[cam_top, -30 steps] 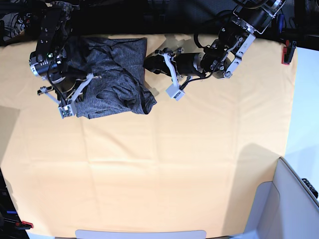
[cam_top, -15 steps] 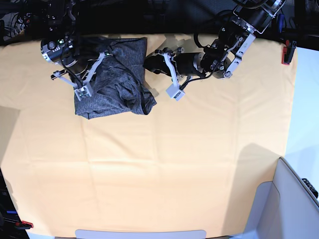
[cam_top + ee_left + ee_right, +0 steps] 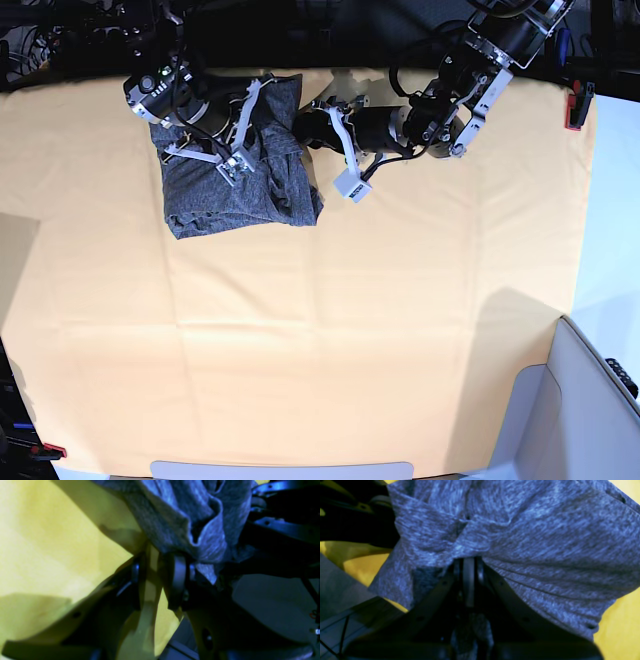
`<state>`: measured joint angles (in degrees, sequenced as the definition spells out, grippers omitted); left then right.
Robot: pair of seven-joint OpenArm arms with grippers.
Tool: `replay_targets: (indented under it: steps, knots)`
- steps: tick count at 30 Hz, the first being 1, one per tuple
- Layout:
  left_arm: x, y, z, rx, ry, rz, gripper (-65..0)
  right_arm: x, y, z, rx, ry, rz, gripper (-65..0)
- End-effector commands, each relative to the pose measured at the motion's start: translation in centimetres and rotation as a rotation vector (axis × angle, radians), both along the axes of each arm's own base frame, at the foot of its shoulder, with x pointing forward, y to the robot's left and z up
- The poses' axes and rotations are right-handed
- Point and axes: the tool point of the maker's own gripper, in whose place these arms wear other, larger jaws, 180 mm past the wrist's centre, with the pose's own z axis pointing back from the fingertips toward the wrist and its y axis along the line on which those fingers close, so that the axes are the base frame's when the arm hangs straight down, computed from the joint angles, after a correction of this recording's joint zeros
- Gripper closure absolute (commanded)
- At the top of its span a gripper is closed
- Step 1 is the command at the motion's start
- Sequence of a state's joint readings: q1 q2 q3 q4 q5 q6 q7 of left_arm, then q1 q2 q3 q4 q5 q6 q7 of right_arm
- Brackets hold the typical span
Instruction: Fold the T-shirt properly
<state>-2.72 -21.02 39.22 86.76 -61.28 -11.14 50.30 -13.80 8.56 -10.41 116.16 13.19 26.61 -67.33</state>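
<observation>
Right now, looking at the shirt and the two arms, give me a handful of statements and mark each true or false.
1. The T-shirt lies spread flat with both sleeves out. False: it is bunched in a heap near the far edge of the table cloth.
2. The right pincer is shut on the T-shirt. True.
3. The left pincer sits at the heap's edge nearer the red clip. True.
4. The T-shirt is bright red. False: it is dark heather grey.
5. The cloth under the T-shirt is yellow-orange. True.
</observation>
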Motion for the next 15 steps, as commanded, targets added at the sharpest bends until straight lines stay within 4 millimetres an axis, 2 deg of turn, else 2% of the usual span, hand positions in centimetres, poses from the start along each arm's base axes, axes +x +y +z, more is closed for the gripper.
replay_targets:
  steps: [1,8,15]
  knots:
    - [-0.3,1.3,-1.1,0.078,0.012,-0.012,-16.1,0.4,0.8,1.1,0.049,-0.03,0.016,0.0]
    - [-0.1,1.3,-1.0,0.078,0.007,-0.012,-16.1,0.8,2.8,3.1,0.225,-0.025,0.068,0.0]
    - [0.0,1.3,-1.0,0.078,0.006,-0.012,-16.1,1.3,3.9,5.0,0.34,-0.028,0.105,0.0]
